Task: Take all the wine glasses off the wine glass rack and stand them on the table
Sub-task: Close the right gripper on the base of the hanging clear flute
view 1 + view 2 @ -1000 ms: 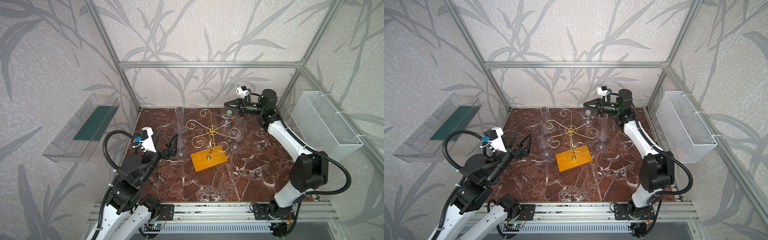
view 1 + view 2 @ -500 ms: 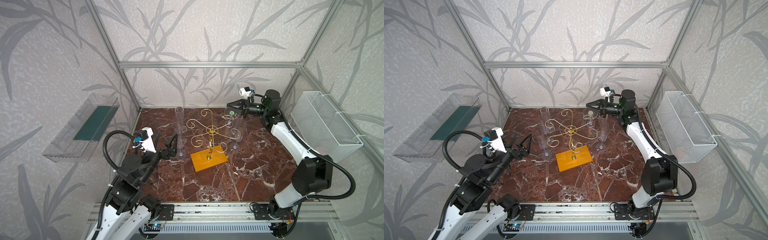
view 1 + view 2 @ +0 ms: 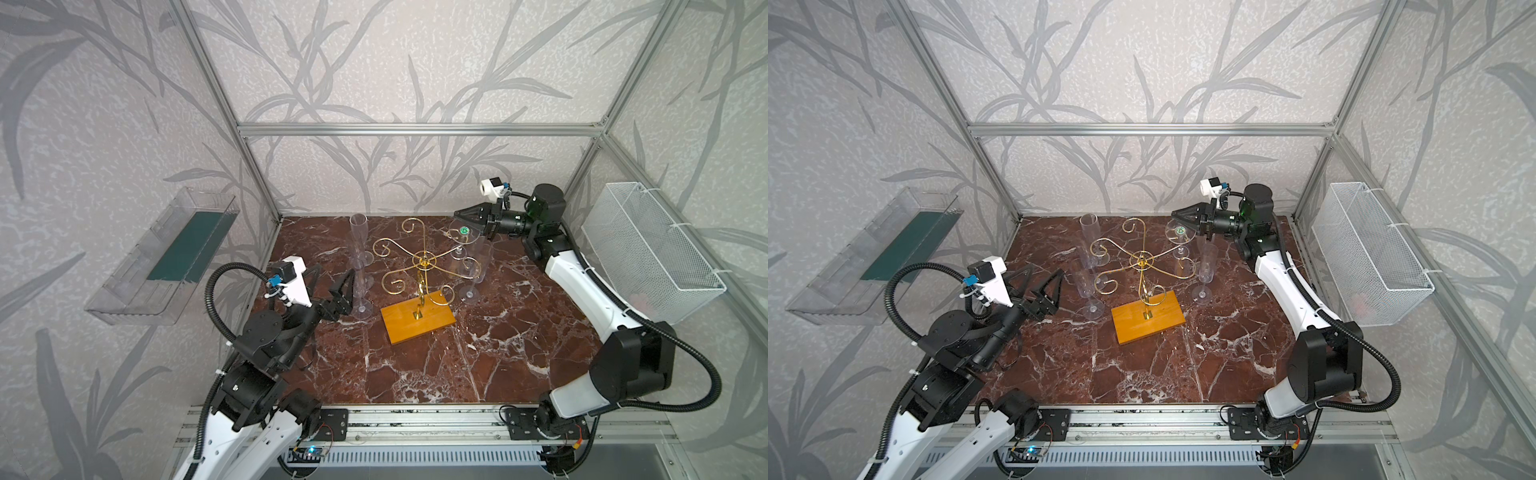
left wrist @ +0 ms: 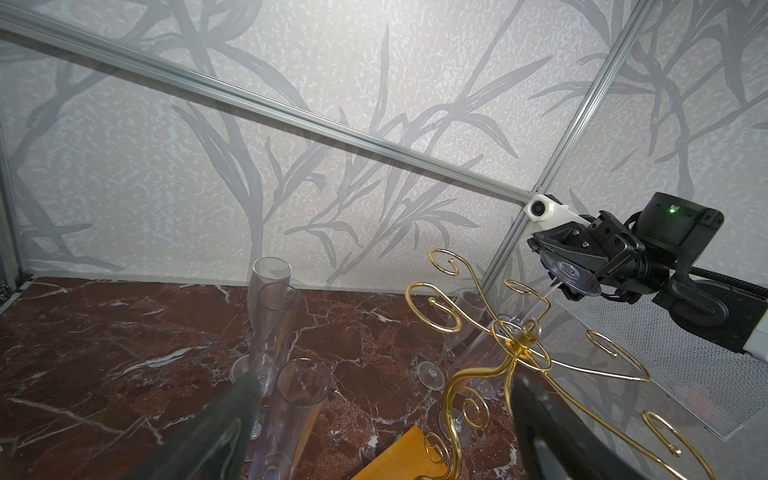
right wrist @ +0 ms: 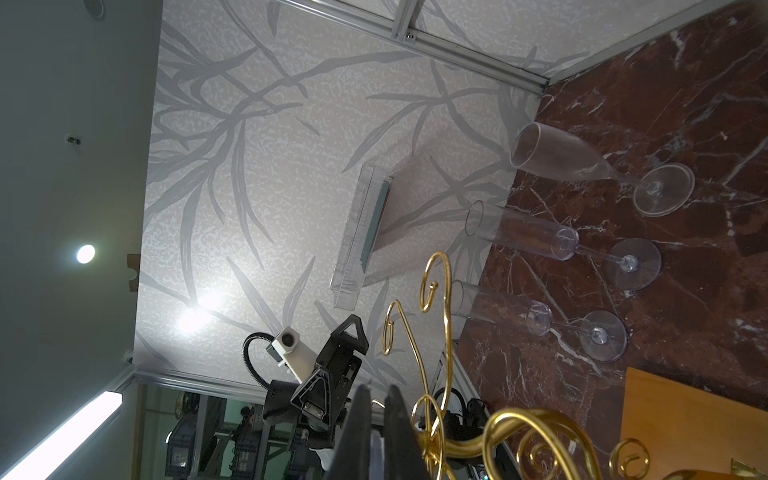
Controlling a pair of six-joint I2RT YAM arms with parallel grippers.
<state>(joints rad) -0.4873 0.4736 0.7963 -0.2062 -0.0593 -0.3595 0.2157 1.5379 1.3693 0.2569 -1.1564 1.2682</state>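
Both top views show the wine glass rack (image 3: 1140,259), six curling gold wire arms on one orange wooden base (image 3: 1148,318), on the marble bench (image 3: 1142,365). Three clear flutes (image 3: 1084,286) crowd its left. The right tool (image 3: 1179,217) clamps the wine glass (image 3: 1180,235) by its round foot, at a far arm tip; the left tool (image 3: 1043,274) has its jaws apart.

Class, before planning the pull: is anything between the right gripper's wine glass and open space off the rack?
Yes: the wine glass rack's curled arm runs beside the wine glass's stem, and a champagne flute stands close on the right gripper's side.
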